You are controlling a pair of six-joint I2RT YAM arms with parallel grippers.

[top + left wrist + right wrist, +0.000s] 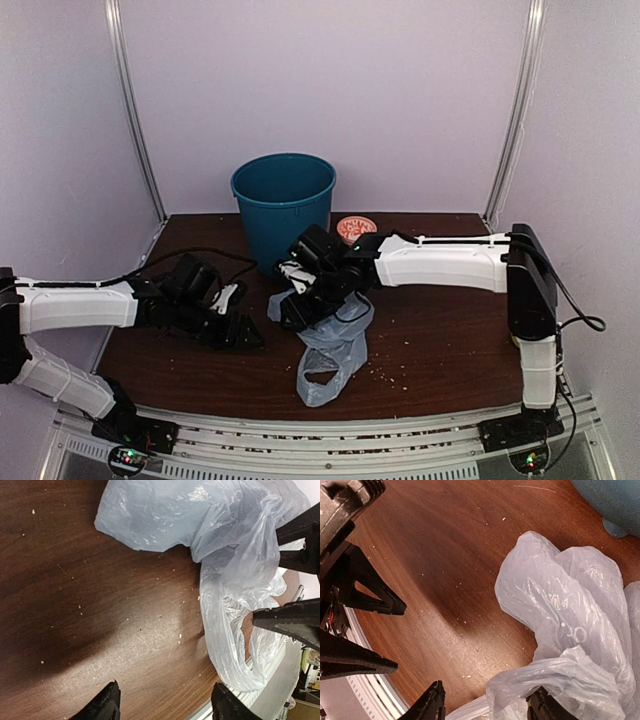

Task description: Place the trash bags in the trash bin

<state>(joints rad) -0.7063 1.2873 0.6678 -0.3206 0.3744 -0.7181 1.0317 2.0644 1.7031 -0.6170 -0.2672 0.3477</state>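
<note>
The trash bag [331, 352] is thin, grey-blue and crinkled, and lies on the dark wooden table in front of the teal trash bin [283, 203]. My right gripper [292, 312] is open, low over the bag's upper left end. In the right wrist view the bag [570, 625] drapes over one finger [543, 709] and lies partly between the jaws [487, 707]. My left gripper [248, 338] is open and empty just left of the bag. In its wrist view [165, 707] bare table lies between the fingers, with the bag [225, 540] beyond.
A small red-patterned bowl [356, 228] stands right of the bin at the back. The bin's base [615, 500] shows in the right wrist view. Crumbs dot the table [440, 340]. A metal rail [330, 440] runs along the near edge.
</note>
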